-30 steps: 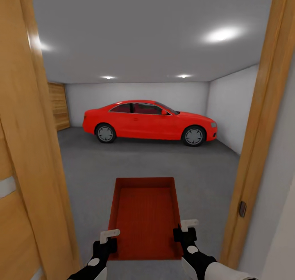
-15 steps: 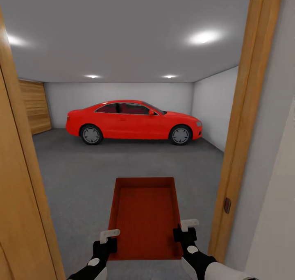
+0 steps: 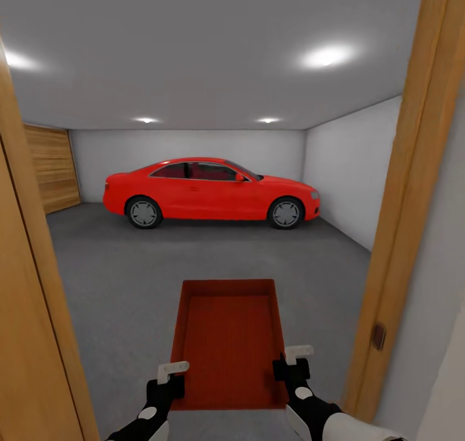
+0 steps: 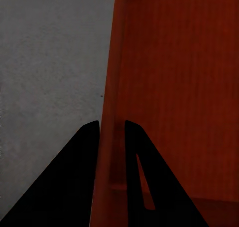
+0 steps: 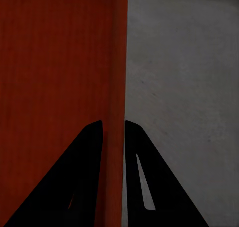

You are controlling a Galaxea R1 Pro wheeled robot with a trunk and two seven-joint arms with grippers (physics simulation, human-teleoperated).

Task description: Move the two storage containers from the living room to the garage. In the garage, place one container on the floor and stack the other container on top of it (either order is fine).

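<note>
Since half a second ago the view has swung slightly, the right door frame [image 3: 413, 195] sliding outward. Both hands stay clamped on the bin [image 3: 227, 344]: left hand [image 3: 169, 378] on its left wall, right hand [image 3: 292, 362] on its right, above the grey floor [image 3: 129, 279]. Beyond, a red car [image 3: 210, 192] stands before the back wall.

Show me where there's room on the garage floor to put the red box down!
The grey floor is bare between the held container and the red car, and out toward the left. It is tight right here, between the wooden door frame posts.
</note>
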